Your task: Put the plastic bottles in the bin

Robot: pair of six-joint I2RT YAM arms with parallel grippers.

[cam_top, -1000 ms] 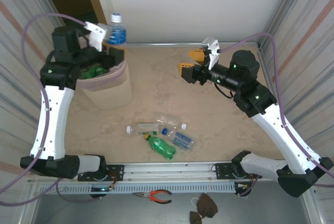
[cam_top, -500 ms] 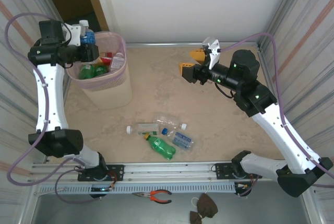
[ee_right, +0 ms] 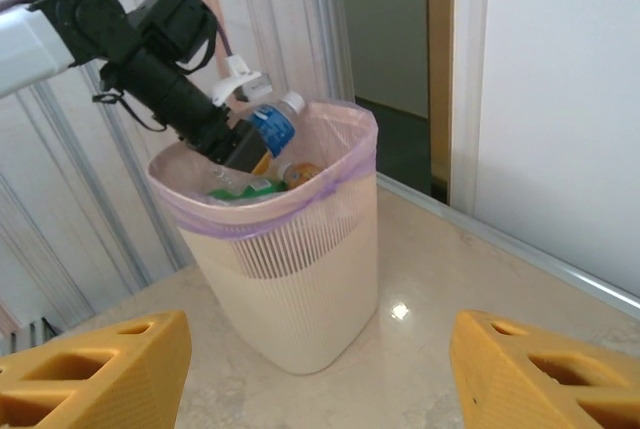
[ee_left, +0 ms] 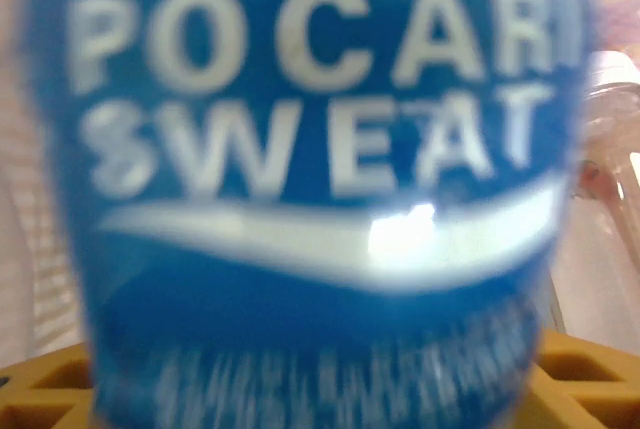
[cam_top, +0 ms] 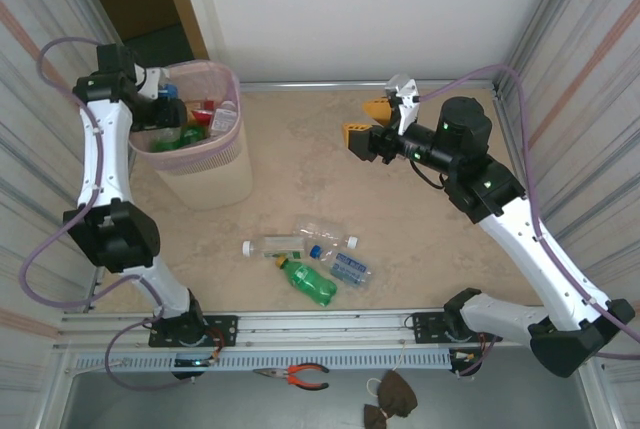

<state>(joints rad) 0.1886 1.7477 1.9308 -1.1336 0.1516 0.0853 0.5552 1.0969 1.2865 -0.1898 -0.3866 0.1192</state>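
**Blue bottle poised over the bin, four more on the surface**

Closest to me, on the ledge in front of the arm bases, lay red-handled pliers point(cam_top: 305, 376) and a dark brown scrap point(cam_top: 390, 399).

Past the rail, four plastic bottles lay on their sides in a loose cluster on the pale stone surface point(cam_top: 430, 239). There was a green bottle point(cam_top: 308, 282), a small blue-labelled bottle point(cam_top: 349, 269) just beside it, a white-capped clear bottle point(cam_top: 272, 245) and a crumpled clear bottle point(cam_top: 325, 232) behind them. All four were well apart from the bin.

Farther back on the right, the right fingers point(cam_top: 375, 107) were raised above the surface. They stood apart with nothing between them and pointed across toward the bin.

In the far left corner the bin point(cam_top: 215, 184) stood upright, pink at the rim and beige and slatted below. Green bottles and a red-labelled one already lay inside it.

The left fingers point(ee_left: 585, 379) reached in over the bin's rim. A Pocari Sweat bottle point(ee_right: 272, 127) sat between them, tilted with its cap upward, above the bin's open mouth. I could not tell whether the fingers were clamped on it or had loosened.
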